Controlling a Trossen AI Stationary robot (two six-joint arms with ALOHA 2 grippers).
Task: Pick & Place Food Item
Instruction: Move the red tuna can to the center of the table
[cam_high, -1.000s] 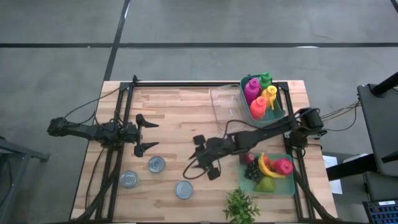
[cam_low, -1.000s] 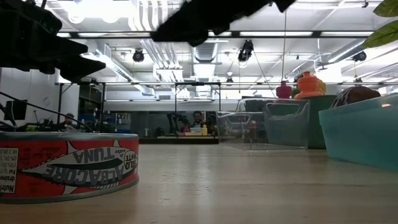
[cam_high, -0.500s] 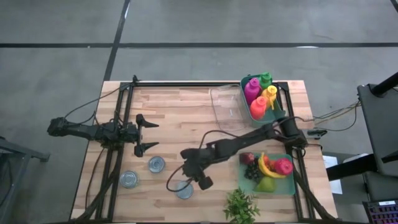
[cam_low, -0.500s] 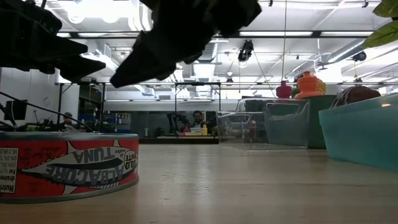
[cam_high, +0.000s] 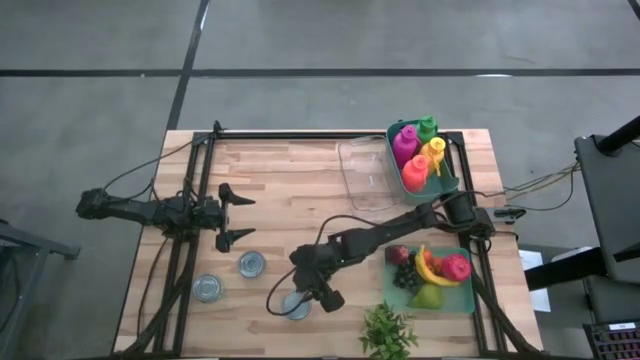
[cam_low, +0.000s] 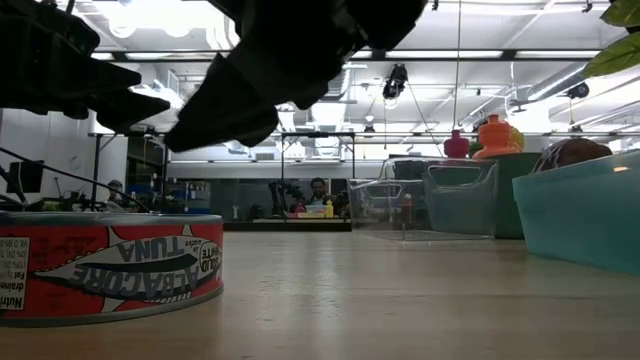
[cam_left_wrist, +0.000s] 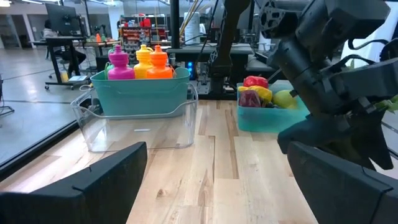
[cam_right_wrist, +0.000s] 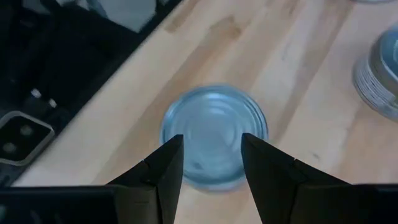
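Three tin cans stand on their bases on the wooden table near its front left: one, one and the nearest. My right gripper is open just above that nearest can, pointing down, with its fingers over the can's top; I see no touch. In the low view its dark shape hangs above a red tuna can. My left gripper waits open and empty at the table's left, above the cans.
A teal bin of coloured bottles and a clear empty container stand at the back right. A teal bin of fruit is at the front right, and a green plant sprig lies at the front edge.
My right gripper has swung toward the table's left and near edges, from mid-table to over the nearest can, and has come lower. It stays open. The cans have not moved.
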